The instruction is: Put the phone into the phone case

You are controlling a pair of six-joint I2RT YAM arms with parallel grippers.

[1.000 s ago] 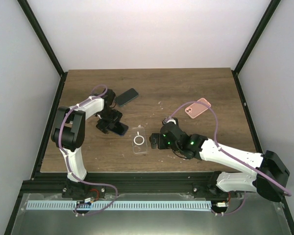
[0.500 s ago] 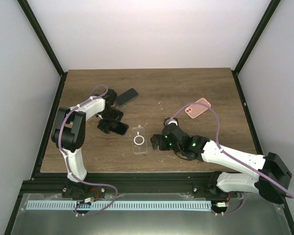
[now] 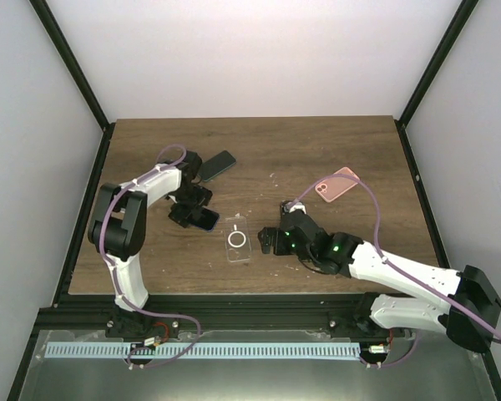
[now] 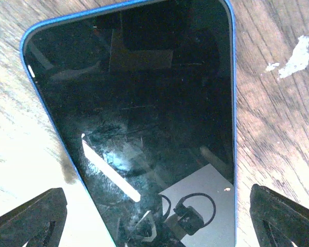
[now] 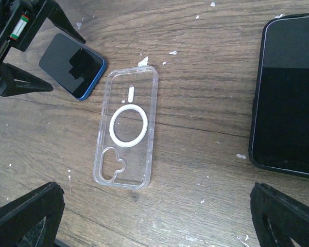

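Observation:
A blue-edged phone (image 4: 144,103) with a dark screen lies flat on the wooden table; it also shows in the top view (image 3: 206,220) and the right wrist view (image 5: 72,66). My left gripper (image 4: 157,221) hangs close above its near end, jaws wide open, one finger on each side of the phone. In the top view the left gripper (image 3: 190,209) covers part of the phone. The clear phone case (image 5: 126,134) with a white ring lies open side up just right of the phone, also in the top view (image 3: 236,241). My right gripper (image 5: 154,218) is open and empty, right of the case (image 3: 267,241).
A dark phone (image 3: 217,165) lies behind the left gripper. A pink phone case (image 3: 337,185) lies at the back right. A black-cased phone (image 5: 288,92) lies right of the clear case, hidden under my right arm in the top view. The table's (image 3: 317,150) surface has white flecks.
My left gripper has shifted slightly to the right over the blue phone. My right arm's elbow has drifted a little right; its gripper stays beside the case.

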